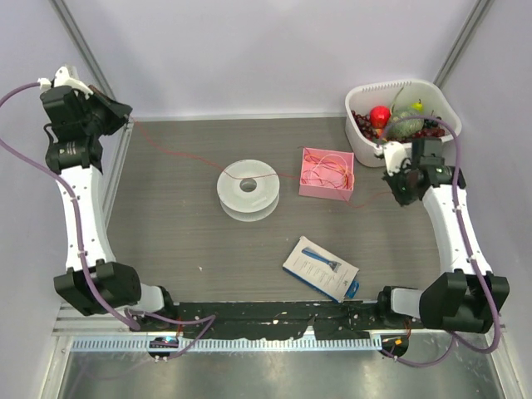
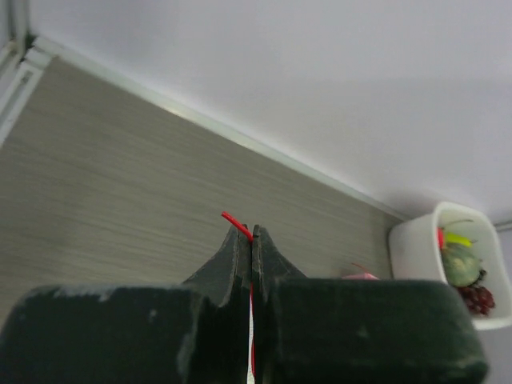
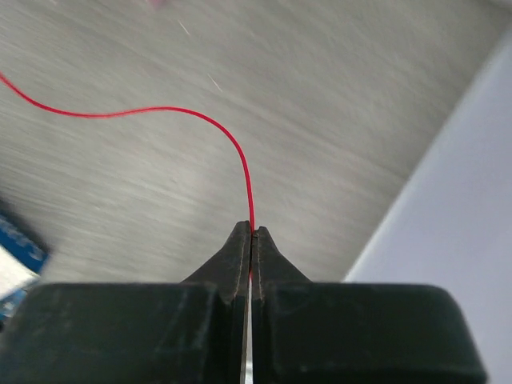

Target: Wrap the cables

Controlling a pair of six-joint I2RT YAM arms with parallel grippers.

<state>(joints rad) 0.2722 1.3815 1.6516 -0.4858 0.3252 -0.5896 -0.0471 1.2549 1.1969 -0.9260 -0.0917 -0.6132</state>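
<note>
desk (image 1: 191, 241) | bin (image 1: 366, 155) far-R corner | spool (image 1: 247, 189) mid-desk | pink box (image 1: 325, 194) just R of spool | pack (image 1: 320, 268) nr near edge, R of ctr | L claw (image 2: 251, 232) far-L corner, clamped on wire (image 3: 160, 110) | R claw (image 3: 251, 230) nr R edge, clamped on wire | wire: L claw > over spool > loops in pink box > R claw

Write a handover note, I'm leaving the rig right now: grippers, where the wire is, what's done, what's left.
Left gripper: shut on the red wire, at the far left corner.
Right gripper: shut on the same wire, near the white bin.
Wire: runs from the left gripper over the white spool, loops in the pink box, then on to the right gripper.
Done: wire pinched by both grippers.
Left: all the wrapping; no turns visible on the spool.
</note>
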